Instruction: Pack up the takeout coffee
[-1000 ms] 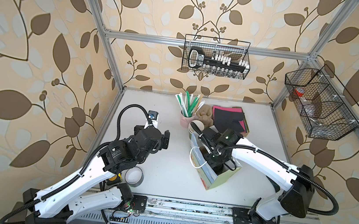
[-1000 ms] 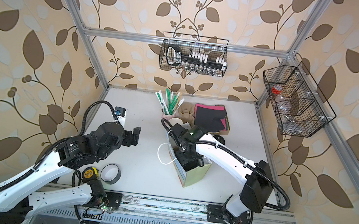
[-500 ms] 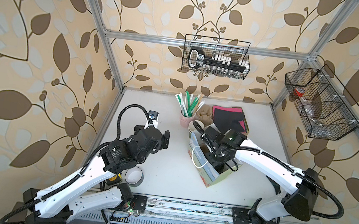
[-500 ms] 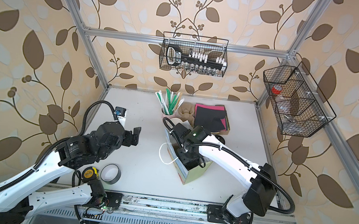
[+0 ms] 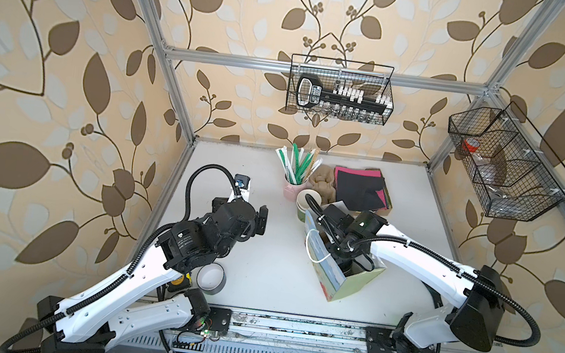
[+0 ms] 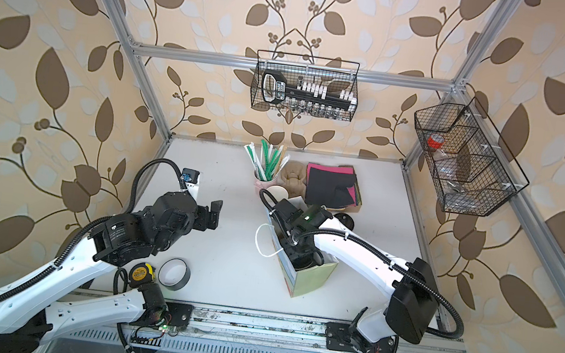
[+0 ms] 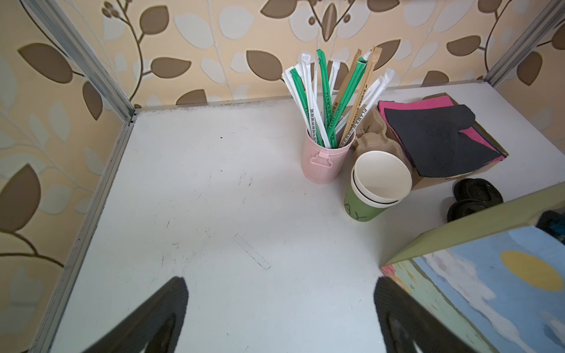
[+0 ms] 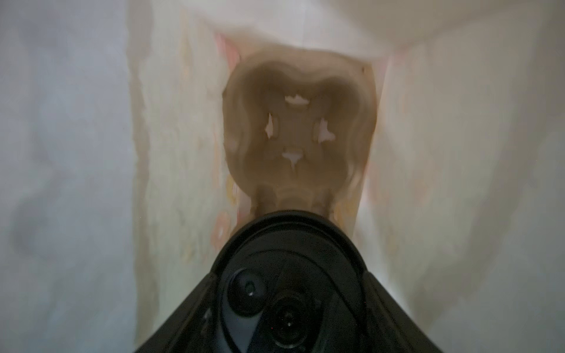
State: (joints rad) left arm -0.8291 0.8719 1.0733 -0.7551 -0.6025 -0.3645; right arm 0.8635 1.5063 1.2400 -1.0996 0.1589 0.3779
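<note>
Inside the paper bag [image 6: 313,278], the right gripper [image 8: 290,275] pinches the lidded takeout coffee [image 8: 287,241] above a cup carrier [image 8: 299,128], which only its wrist view shows. The left gripper [image 7: 279,284] hovers over the table [image 7: 214,198], fingers [image 7: 165,305] spread wide, empty.

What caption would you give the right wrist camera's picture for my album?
Inside the paper bag, the right gripper holds the black-lidded takeout coffee over a brown pulp cup carrier.

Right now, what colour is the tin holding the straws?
Pink tin; clearest in the left wrist view.
</note>
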